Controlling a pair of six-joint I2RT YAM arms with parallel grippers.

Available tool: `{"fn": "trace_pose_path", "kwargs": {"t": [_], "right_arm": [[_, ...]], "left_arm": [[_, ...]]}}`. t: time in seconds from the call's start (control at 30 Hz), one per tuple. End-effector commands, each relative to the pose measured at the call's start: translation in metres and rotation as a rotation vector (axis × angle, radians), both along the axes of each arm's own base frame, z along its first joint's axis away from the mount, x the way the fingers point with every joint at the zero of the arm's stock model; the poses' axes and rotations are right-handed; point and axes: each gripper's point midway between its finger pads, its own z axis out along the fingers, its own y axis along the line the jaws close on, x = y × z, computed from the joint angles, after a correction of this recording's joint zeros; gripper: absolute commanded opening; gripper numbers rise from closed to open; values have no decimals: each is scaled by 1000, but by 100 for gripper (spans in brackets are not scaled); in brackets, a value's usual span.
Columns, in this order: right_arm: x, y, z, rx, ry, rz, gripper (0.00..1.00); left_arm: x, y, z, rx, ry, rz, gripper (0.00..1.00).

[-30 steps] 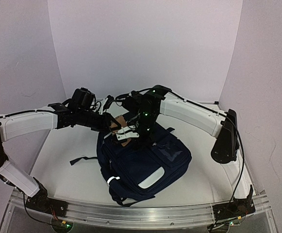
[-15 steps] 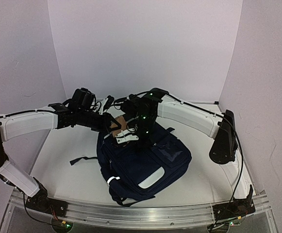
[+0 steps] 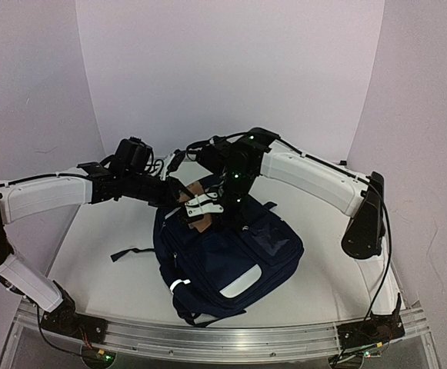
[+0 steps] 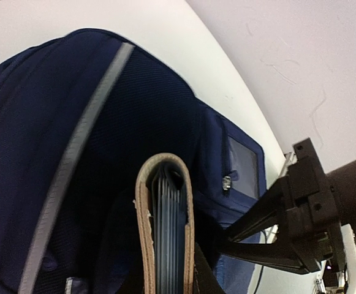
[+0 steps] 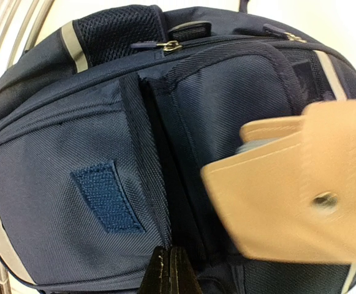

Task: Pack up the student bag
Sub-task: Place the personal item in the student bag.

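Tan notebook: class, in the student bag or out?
Mostly out: the tan notebook sticks up at the top edge of the student bag, in the left gripper. Lower end: cannot tell.

Both arms reach inward and nearly meet. The left arm [image 3: 46, 196] stretches level, the left gripper [image 3: 175, 194] clamped on a tan notebook [image 4: 165, 233] — the right arm [image 3: 308, 173] arches high, wrist bent down, the right gripper [image 5: 168, 269] fully closed.

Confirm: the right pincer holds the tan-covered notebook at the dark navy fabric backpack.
Wrong arm: the left pincer holds the tan-covered notebook at the dark navy fabric backpack, as the left wrist view shows. The right pincer is shut on the edge of the backpack's pocket.
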Motion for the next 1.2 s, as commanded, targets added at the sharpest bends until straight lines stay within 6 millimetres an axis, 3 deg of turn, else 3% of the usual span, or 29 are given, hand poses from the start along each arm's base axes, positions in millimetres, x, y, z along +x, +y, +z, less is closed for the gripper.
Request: {"fn": "trace_pose_path", "kwargs": {"t": [0.0,0.43,0.73,0.97,1.17], "right_arm": [[-8,-7,38,60,-24,-18,0],[-7,-14,41,48,-51,-26,0],[-8,-13,53,79,-56,-29,0],[-10,-17,55,79,-60,-29,0],[-10,-17,54,81,-60,-31,0]], "left_arm": [[-13,-30,37,-97,-65,-97,0],[-50,-24,-10,-138,96,-150,0],[-53,-29,-44,-163,232,-187,0],[-57,-1,-49,-84,240,-154,0],[-63,0,-47,-67,265,-186,0]]}}
